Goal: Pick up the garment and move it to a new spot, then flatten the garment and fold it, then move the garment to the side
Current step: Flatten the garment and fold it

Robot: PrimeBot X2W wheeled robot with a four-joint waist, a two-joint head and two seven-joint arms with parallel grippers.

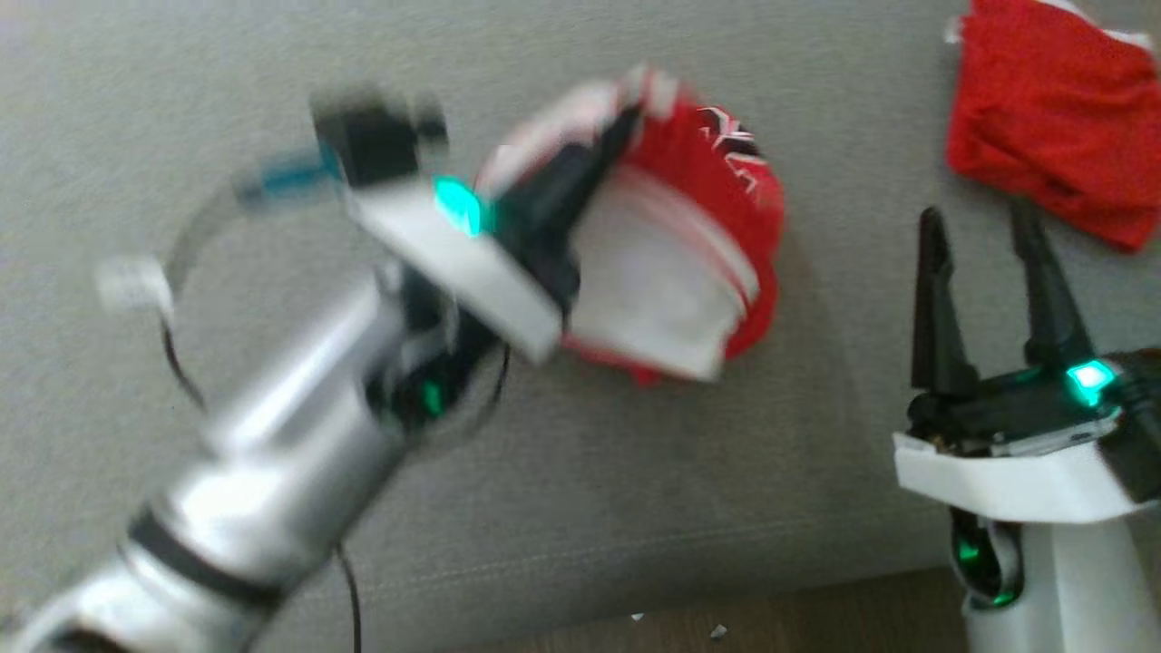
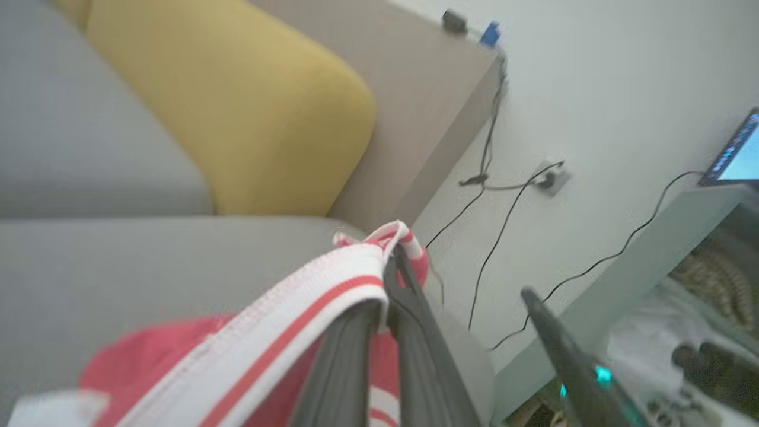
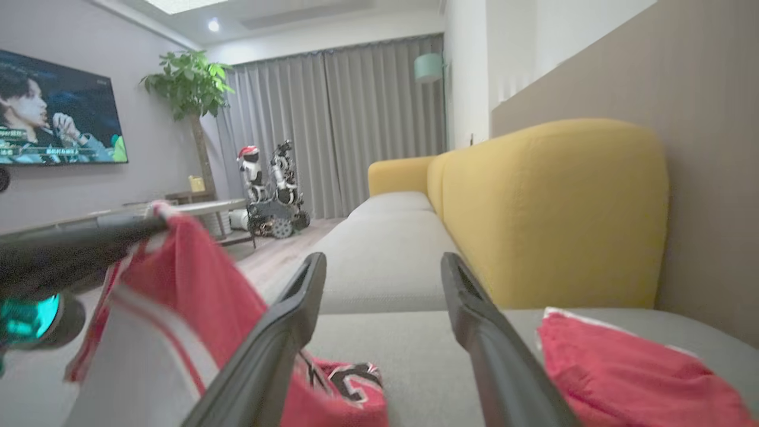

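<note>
Lifting step: the left gripper (image 1: 624,127) is clenched on the garment (image 1: 671,272), pinching the white-and-red striped hem right at the fingertips (image 2: 396,279). That arm is blurred in the head view.
Garment whereabouts: it is bunched and hanging from that pinch over the middle of the grey sofa seat (image 1: 227,82). From the right wrist view its printed lower folds (image 3: 338,379) look to be resting on the cushion.
Doing it well: I'd raise it until the trailing cloth is off the cushion before carrying it sideways, then move it smoothly. The bite is a thin edge near the tips and looks as if a jerk could pull it free. Setting it down on a bare stretch of seat would leave room for flattening.
Right gripper: the right gripper (image 1: 978,219) has its jaws spread and holds nothing. It sits just to the right of the garment.
Around: a second red garment (image 1: 1052,109) lies at the seat's far right, near the yellow backrest (image 3: 551,207). Cables (image 2: 504,237) run down from a wall socket (image 2: 548,177) beyond the sofa's end. A television (image 3: 53,112), a potted plant (image 3: 190,83) and another robot (image 3: 270,190) stand across the room.
In the way: a rightward carry would meet the spread right fingers (image 3: 296,308), then the second red garment. I'd pick a spot away from both.
</note>
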